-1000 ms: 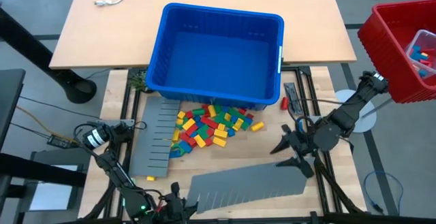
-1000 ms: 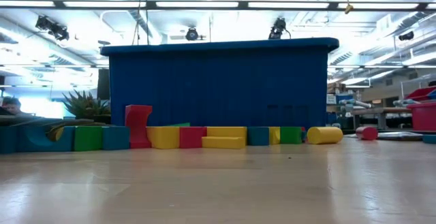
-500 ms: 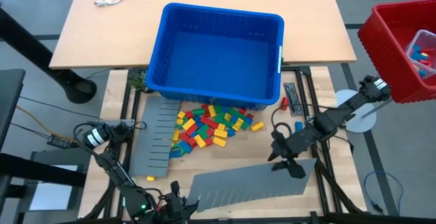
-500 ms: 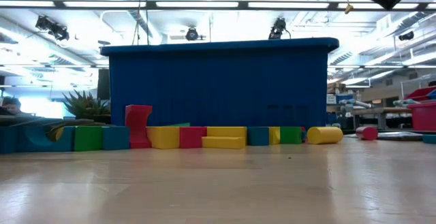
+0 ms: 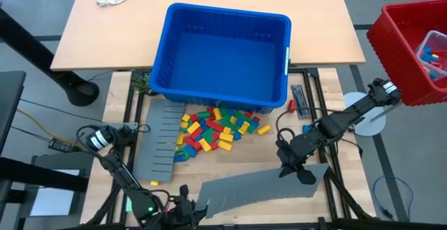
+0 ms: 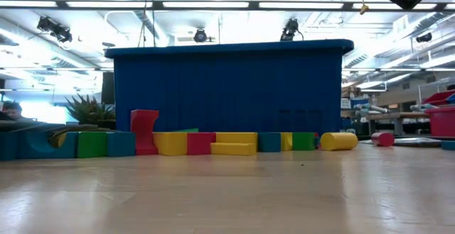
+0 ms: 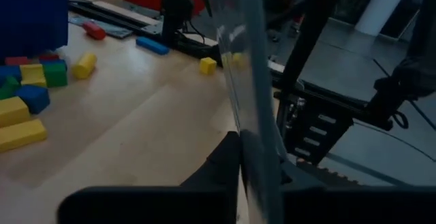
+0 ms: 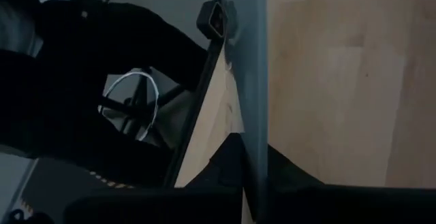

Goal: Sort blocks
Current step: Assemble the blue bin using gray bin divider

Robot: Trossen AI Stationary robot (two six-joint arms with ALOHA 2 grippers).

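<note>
The blocks [image 5: 213,128] lie in a loose red, yellow, green and blue pile on the wooden table, just in front of the blue bin [image 5: 227,48]. In the low view they show as a row [image 6: 213,143] before the bin's wall. A long grey ridged panel [image 5: 262,184] stretches along the table's near side. My left gripper [image 5: 192,205] is shut on its left end. My right gripper [image 5: 300,170] is shut on its right end. My left gripper pinches the grey panel's left end [image 7: 246,152] between its two fingers [image 7: 218,169], one on each flat face. It comes nearly level from the table's near left. The panel runs away from the fingers, seen edge-on. My right gripper pinches the panel's right end [image 8: 253,132] between its two fingers [image 8: 289,169], one on each face. It slants down from the table's right side. Whether the panel is clear of the table I cannot tell.
A second grey ridged panel [image 5: 157,142] lies left of the pile. A red bin [image 5: 412,48] with some blocks hangs off the far right. Stray blocks lie apart: a yellow one [image 5: 154,182], a red one [image 5: 291,105] and a blue one [image 5: 305,128].
My right gripper has come down onto the panel's right end, tipping downward, and has shut on it. The panel has shifted slightly toward the table's right. The blocks have not moved.
</note>
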